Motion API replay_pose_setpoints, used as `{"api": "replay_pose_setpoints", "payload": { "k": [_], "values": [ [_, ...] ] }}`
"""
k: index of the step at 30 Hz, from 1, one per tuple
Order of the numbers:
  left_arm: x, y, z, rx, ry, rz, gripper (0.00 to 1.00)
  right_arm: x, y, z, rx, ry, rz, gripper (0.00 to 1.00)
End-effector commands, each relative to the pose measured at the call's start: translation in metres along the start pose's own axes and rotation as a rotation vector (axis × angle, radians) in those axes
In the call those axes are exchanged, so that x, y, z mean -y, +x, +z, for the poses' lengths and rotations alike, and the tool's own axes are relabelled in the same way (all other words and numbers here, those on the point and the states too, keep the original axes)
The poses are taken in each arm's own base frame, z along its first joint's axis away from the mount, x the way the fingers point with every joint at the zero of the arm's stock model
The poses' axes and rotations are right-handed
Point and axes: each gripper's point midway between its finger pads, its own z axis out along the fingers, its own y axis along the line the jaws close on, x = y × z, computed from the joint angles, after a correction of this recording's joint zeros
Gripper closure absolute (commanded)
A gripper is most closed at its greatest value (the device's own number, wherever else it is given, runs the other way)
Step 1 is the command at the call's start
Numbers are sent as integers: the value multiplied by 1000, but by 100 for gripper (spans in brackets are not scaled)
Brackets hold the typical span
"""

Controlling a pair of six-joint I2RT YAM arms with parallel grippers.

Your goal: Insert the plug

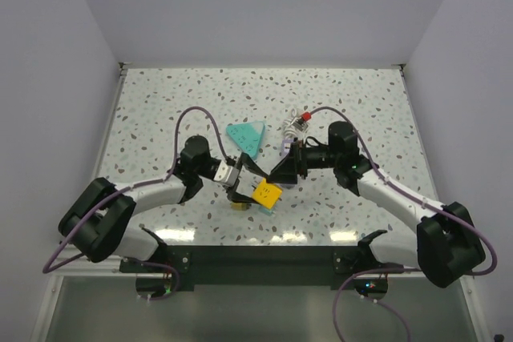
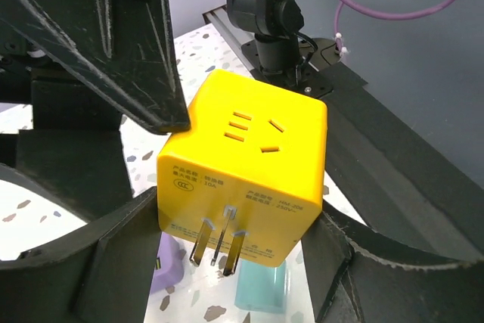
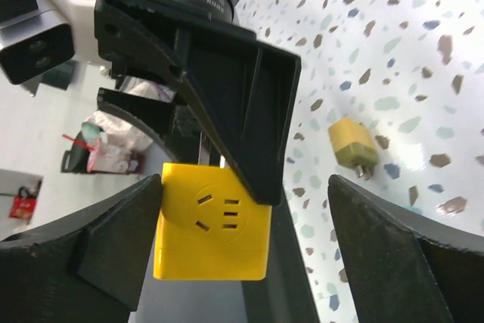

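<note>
The adapter (image 1: 267,194), a yellow block close to a cube with no clear long axis, hangs above the near middle of the desk (image 1: 160,110), clamped at two opposite sides by the left pincer (image 2: 240,209). In the left wrist view its three flat prongs stick out of the lower face, pointing down and toward that camera, while a face with slot holes is turned up. In the right wrist view a face with slot holes looks straight at that camera. The right pincer (image 3: 243,185) stands spread wide just beside the adapter. The block sits in its gap, close against one finger (image 2: 128,43) at an upper corner; whether they touch I cannot tell. The desk is pale terrazzo, speckled brown, grey and blue, with plain white walls (image 1: 240,6) on three sides and a black rail along the near edge where the arms are bolted. A small plug (image 3: 352,145), dull yellow, lies on the desk just under and to the left of the adapter. A teal triangle (image 1: 246,138) lies farther back near the middle, and a white coiled cable lies to its right. Right under the adapter, a teal piece (image 2: 261,293) and a purple piece (image 2: 170,262) rest on the desk.
</note>
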Motion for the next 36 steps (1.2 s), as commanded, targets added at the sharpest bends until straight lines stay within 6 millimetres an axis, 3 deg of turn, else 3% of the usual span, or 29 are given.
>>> {"api": "replay_pose_setpoints", "payload": {
  "k": [1, 7, 10, 13, 17, 22, 28, 36],
  "values": [
    [2, -24, 4, 64, 43, 60, 100, 10, -32, 0, 113, 60, -130, 6],
    [-28, -29, 1, 95, -104, -82, 100, 11, -70, -20, 268, 200, -363, 4],
    [-43, -33, -9, 147, -186, -181, 100, -9, -81, -37, 374, 220, -526, 4],
    [-54, -39, -24, 213, -239, -293, 100, -26, -82, -47, 444, 193, -665, 4],
    [-64, -47, -30, 282, -257, -365, 100, -33, -71, -47, 441, 150, -767, 4],
    [-69, -56, -28, 322, -236, -384, 100, -21, -53, -30, 384, 159, -834, 4],
    [-68, -67, -30, 334, -257, -368, 100, -13, -54, -24, 377, 183, -819, 4],
    [-60, -77, -26, 323, -266, -316, 100, 2, -62, -29, 432, 279, -751, 4]
  ]
}}
